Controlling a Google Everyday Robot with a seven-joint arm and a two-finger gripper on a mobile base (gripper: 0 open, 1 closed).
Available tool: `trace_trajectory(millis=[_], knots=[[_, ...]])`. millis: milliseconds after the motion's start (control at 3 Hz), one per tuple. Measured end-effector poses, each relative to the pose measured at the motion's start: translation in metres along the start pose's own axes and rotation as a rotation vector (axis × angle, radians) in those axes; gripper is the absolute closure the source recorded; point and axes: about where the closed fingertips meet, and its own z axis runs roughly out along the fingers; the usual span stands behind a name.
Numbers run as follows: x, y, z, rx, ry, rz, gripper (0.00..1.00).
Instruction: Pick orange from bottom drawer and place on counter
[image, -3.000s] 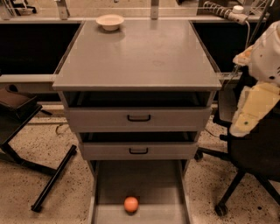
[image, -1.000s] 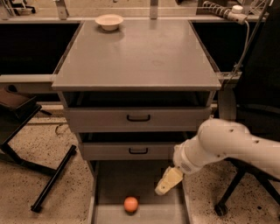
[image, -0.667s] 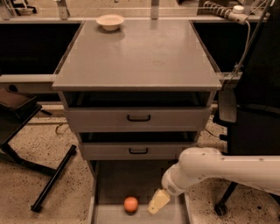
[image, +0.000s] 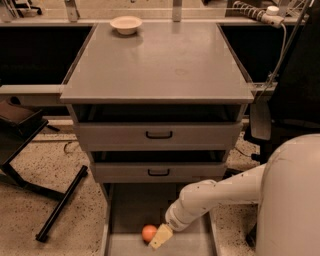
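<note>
- The orange (image: 148, 233) is sitting on the floor of the bottom drawer (image: 131, 210), near its front edge and a little left of centre; it is not being lifted, so the pick is not yet done.
- The gripper (image: 161, 236) is reaching down into that drawer and lying just beside the orange on its right, seemingly touching it; whether it is released or clenched I cannot tell, and nothing is showing it closed around the fruit.
- The arm (image: 215, 196) is stretching in from the right and slanting down over the drawer's right side; by my judgement the task is sitting at the end of the approach, with the grasp, the lift and the carry up to the counter (image: 160, 65) all left to do.
- The bottom drawer is standing pulled out, so the opening is not what is holding things up.
- Counting: one orange; one gripper on one arm; one bottom drawer; two drawers with black handles (image: 159, 134) above it; one counter; one white bowl (image: 126, 24) resting at the counter's far left corner, well apart from the orange.
</note>
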Motion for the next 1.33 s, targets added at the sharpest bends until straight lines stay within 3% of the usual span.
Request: trace_trajectory(millis=[333, 667, 1000, 1333], knots=[[-0.001, 0.0, 0.0, 0.0, -0.001, -0.002, 0.0], [0.002, 0.0, 0.008, -0.032, -0.053, -0.006, 0.0], [-0.032, -0.009, 0.026, -0.076, -0.25, -0.015, 0.0], [-0.054, -0.052, 0.034, -0.054, -0.443, -0.035, 0.0]])
